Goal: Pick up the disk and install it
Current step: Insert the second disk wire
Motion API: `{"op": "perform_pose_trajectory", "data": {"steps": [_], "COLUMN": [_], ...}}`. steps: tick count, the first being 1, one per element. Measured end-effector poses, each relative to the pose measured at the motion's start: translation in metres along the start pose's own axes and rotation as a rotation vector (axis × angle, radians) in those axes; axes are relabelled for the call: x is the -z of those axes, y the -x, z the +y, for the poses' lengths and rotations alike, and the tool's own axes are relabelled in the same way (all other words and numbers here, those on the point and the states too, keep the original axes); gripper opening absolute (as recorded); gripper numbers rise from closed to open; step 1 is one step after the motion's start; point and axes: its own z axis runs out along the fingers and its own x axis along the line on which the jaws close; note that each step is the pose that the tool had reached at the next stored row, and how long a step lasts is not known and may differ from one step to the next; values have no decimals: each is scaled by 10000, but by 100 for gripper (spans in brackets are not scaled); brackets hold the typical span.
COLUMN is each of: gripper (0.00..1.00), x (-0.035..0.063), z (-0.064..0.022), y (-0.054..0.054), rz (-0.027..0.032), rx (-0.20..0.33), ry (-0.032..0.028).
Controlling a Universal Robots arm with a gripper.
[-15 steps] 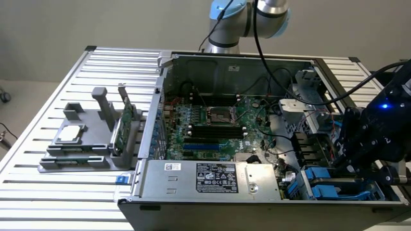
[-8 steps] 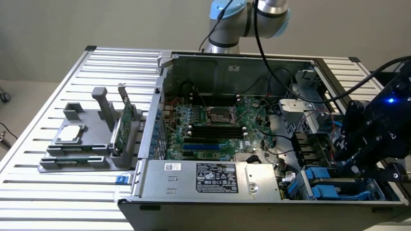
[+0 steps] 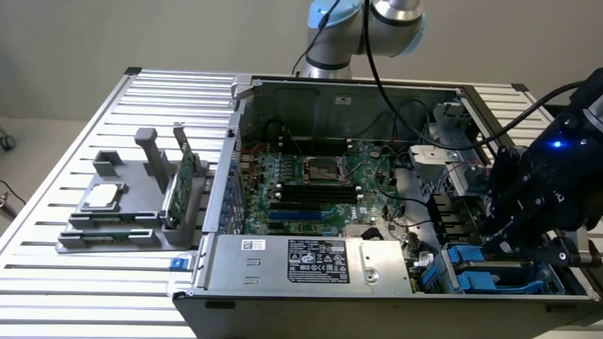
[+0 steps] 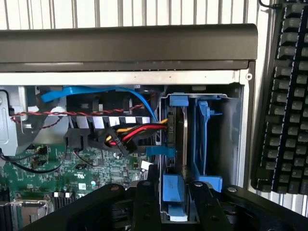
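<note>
Wrist view: pincer standing parted astride the blue-railed disk, gripping nothing. Disk on edge inside drive cage, directly ahead between the fingers; apparently seated, installation nearly complete.

The arm is seen reaching in from the far side, silver and pale blue joints raised high. The black wrist is angled steeply downward at the exterior view's right, a blue light lit on it. The pincer is held low, fingers parted.
</note>
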Motion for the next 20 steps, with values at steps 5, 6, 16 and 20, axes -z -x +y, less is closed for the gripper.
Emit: {"op": "perform_pose_trajectory", "data": {"steps": [5,6,16,20], "gripper": [11,11,11,11], "x": [23,31,46,46], "z": [-109,-129,-161,-161], "y": [0,0,-1,-1], "rz": [7,8,50,70], "rx": [-4,-5,-3,-2], "ry": [-86,-90,-92,-92]}}
